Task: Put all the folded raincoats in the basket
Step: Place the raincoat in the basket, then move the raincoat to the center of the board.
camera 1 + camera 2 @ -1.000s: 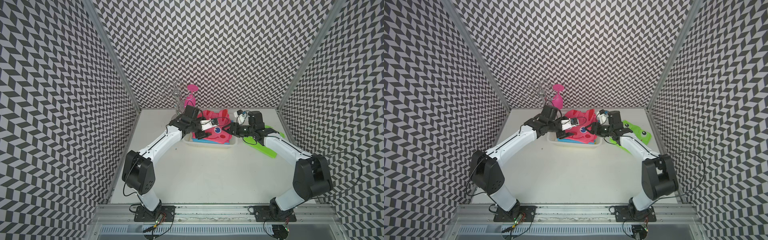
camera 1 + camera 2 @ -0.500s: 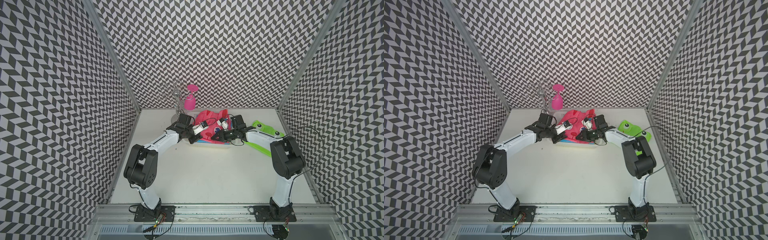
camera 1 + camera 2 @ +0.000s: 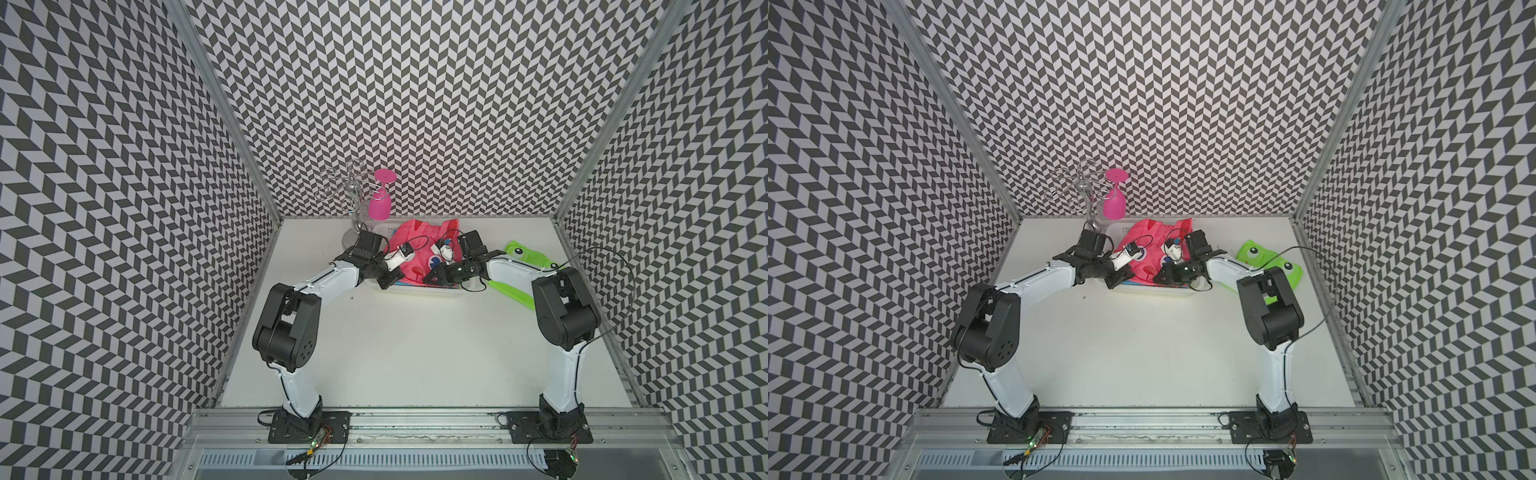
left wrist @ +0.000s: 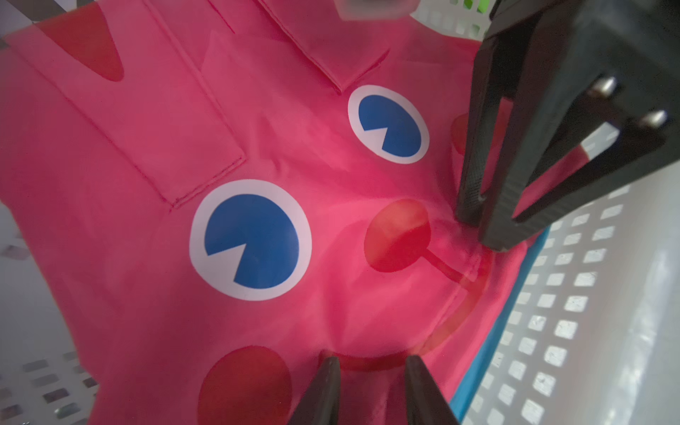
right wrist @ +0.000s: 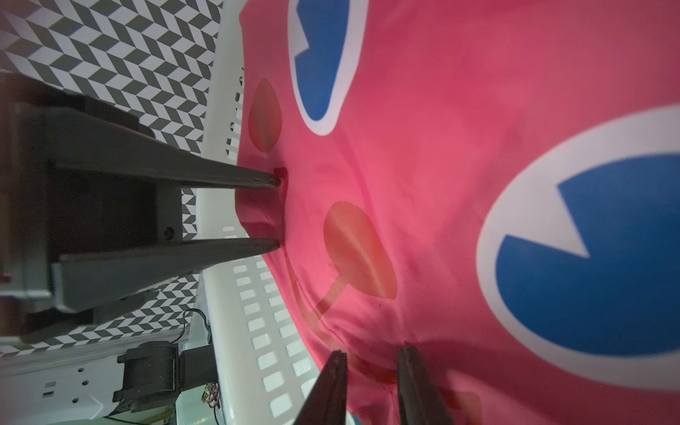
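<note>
Logging the cell first: walls papered in a black-and-white chevron pattern (image 3: 415,104) enclose a plain white table (image 3: 415,353) on three sides. Grey aluminium corner posts (image 3: 226,112) stand at the back, and a grey aluminium rail (image 3: 415,415) along the front edge carries both arm bases. The table surface is matte and evenly lit.

A white rectangular plastic basket with lattice sides (image 3: 449,293) (image 3: 1167,293) (image 4: 574,305) (image 5: 257,312) sits at the far middle of the table, near the back wall. The folded pink fabric raincoat printed with blue-and-white eyes (image 3: 407,230) (image 3: 1144,232) (image 4: 257,147) (image 5: 441,147) lies inside it. Under it is a blue layer (image 4: 515,312), whose edge shows along one lattice wall.

The left tool (image 3: 388,279) (image 3: 1119,279) (image 4: 372,362) (image 5: 276,212) reaches in from the basket's left end. Its fingers (image 4: 327,386) are partly closed, pinching a puckered fold at the raincoat's edge.

The right tool (image 3: 428,279) (image 3: 1160,277) (image 5: 371,355) (image 4: 480,228) comes in from the opposite end. Its fingers (image 5: 331,390) are likewise drawn in on a gathered fold near the printed mouth.

Behind the basket's left corner stands a chrome wire glass rack (image 3: 353,199) (image 3: 1081,187), with a pink plastic wine glass (image 3: 380,208) (image 3: 1114,205) hanging upside down from it. A bright green folded item with cartoon eyes (image 3: 525,254) (image 3: 1252,253) lies flat on the table to the basket's right, partly under the right arm.
</note>
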Controlling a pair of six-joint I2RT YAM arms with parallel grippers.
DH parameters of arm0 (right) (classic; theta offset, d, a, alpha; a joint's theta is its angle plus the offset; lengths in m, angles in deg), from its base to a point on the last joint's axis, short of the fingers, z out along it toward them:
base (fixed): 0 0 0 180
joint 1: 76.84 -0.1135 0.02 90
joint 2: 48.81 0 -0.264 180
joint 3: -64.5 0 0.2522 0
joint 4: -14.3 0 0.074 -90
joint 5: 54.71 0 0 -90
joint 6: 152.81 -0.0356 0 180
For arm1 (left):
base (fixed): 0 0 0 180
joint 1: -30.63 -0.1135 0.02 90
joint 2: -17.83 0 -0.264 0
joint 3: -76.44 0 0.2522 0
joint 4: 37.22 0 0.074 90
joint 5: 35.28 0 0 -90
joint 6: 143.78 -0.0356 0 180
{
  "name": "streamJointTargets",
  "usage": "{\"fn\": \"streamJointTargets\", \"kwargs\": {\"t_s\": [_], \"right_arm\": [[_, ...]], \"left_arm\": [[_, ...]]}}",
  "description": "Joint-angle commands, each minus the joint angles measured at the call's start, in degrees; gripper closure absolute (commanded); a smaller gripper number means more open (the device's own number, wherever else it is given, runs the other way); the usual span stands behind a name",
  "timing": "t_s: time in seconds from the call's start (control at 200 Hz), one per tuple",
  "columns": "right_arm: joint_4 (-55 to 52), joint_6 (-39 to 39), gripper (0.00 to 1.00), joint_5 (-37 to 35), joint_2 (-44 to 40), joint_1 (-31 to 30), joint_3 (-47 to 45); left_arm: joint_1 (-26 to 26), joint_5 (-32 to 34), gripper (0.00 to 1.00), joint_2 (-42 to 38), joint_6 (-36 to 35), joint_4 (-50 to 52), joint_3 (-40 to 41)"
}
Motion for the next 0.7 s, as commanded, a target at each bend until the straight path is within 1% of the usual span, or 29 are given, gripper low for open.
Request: {"fn": "streamJointTargets", "kwargs": {"t_s": [0.0, 0.065, 0.13, 0.18, 0.27, 0.345, 0.416, 0.456, 0.506, 0.601, 0.691], "right_arm": [[-1.24, 0.7, 0.66, -3.41, -3.81, -0.04, 0.93], [-0.64, -0.67, 0.6, -7.02, -7.39, 0.18, 0.54], [0.2, -2.81, 0.56, -12.39, -11.71, 0.81, -0.91], [1.39, -4.12, 0.53, -15.49, -15.15, 1.67, -2.74], [3.79, -6.06, 0.48, -19.44, -21.8, 4.14, -7.04], [5.26, -8.45, 0.43, -22.89, -26.83, 7.45, -10.97], [5.27, -12.57, 0.39, -29.57, -31.3, 12.04, -15.19], [5.57, -13.29, 0.37, -33.2, -33.08, 14.86, -17.65], [6.1, -14.05, 0.37, -36.01, -35.11, 19.03, -20.74], [8.66, -16.1, 0.37, -36.08, -37.2, 28.17, -26.48], [11.29, -16.61, 0.36, -35.92, -37.32, 35.28, -30.35]], "left_arm": [[-1.07, -2.99, 0.64, 1.51, 0.8, 8.92, 1.38], [-1.56, -4.25, 0.63, 0.3, 0.87, 9.89, 1.18], [-2.04, -6.1, 0.61, -0.95, 0.9, 11.15, 0.49], [-2.48, -7.78, 0.59, -2.11, 0.76, 12.32, -0.45], [-2.89, -9.29, 0.56, -4.66, 0.18, 14.24, -1.96], [-3.08, -10.01, 0.53, -7.35, -0.53, 15.21, -2.77], [-3.36, -11.22, 0.49, -9.95, -0.81, 15.72, -2.92], [-3.63, -12.06, 0.45, -11.56, -0.77, 15.85, -2.84], [-3.9, -13.4, 0.41, -13.48, -0.89, 15.99, -2.51], [-4.5, -14.68, 0.36, -17.13, -0.42, 15.18, -0.78], [-5.77, -14.79, 0.31, -21.0, 1.24, 10.83, 3.16]]}}
